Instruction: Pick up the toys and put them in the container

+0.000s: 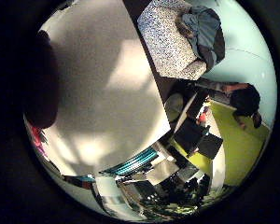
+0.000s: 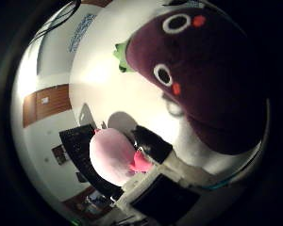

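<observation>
Hovering close over the white bench (image 1: 107, 93), the hand (image 2: 170, 188) faces a purple eggplant plush (image 2: 203, 80) filling its palm view, a pink plush (image 2: 111, 157) nearby; finger pose unclear, closing round the eggplant seems next.

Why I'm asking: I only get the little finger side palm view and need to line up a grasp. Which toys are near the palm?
Observer: The thumb side view shows a purple plush eggplant toy with white eyes and a green leafy top. It fills much of the view, so it is close to the palm.
Operator: Any other toy?
Observer: Yes, a pale pink rounded plush toy lies on the white table, apart from the eggplant.
</observation>
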